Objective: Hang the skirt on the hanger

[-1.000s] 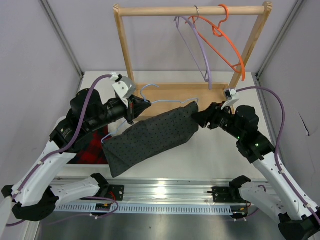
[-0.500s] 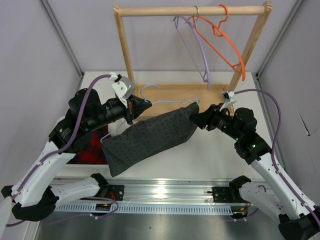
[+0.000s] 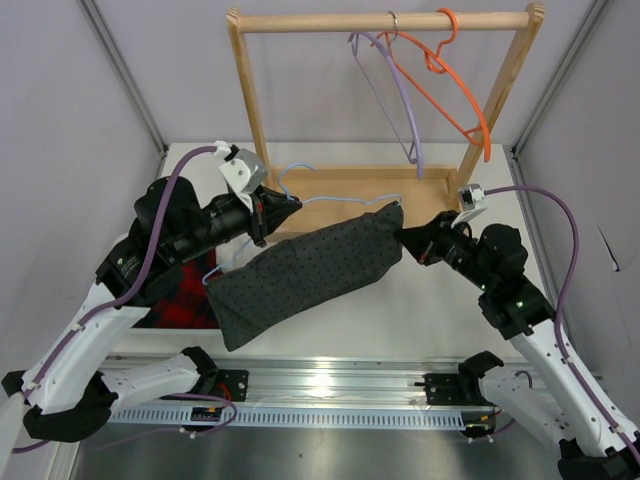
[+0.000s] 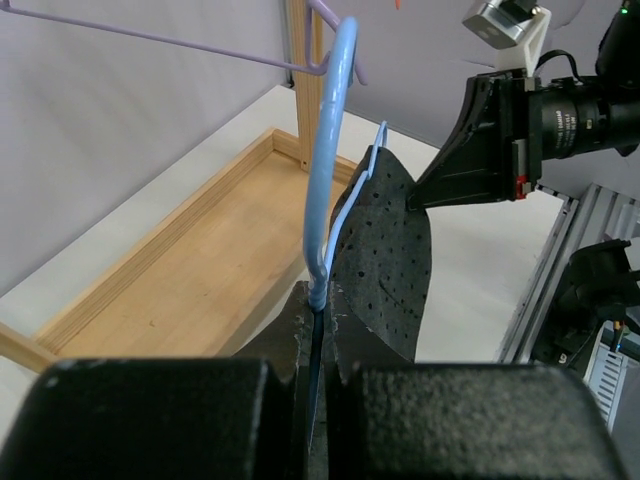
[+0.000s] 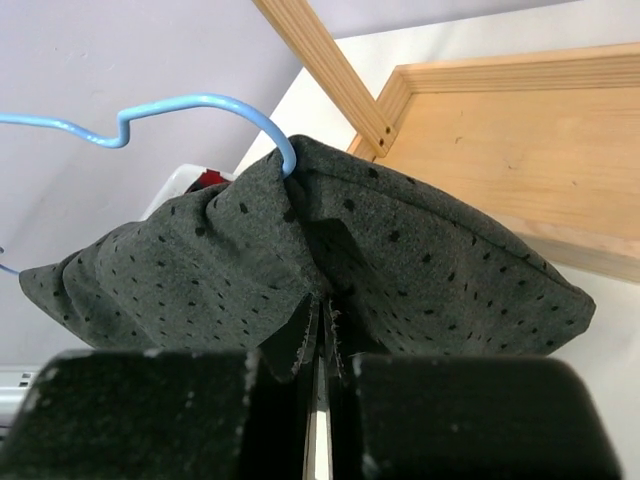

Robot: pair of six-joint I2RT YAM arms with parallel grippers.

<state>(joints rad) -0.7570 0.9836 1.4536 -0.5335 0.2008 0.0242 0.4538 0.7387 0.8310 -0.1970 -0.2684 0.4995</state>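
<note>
hanger [image 4: 320, 200] end unseen inside skirt [image 5: 400, 270]

Place: a robotics lab test cell is indicated.
Enclosure: plain pale panels [image 3: 50, 120] and metal struts [image 3: 125, 75] are seen around a white table [image 3: 430, 300].
Mounting: robot arms [image 3: 85, 325] are bolted to a slotted aluminium rail [image 3: 330, 380].
Prop: a wooden rack [image 3: 380, 20] with hangers is set up.

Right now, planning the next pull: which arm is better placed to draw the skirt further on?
Probably right: the right gripper is shut on the skirt, free to tug it. The left gripper is tied up clamping the light-blue hanger by its neck.
</note>
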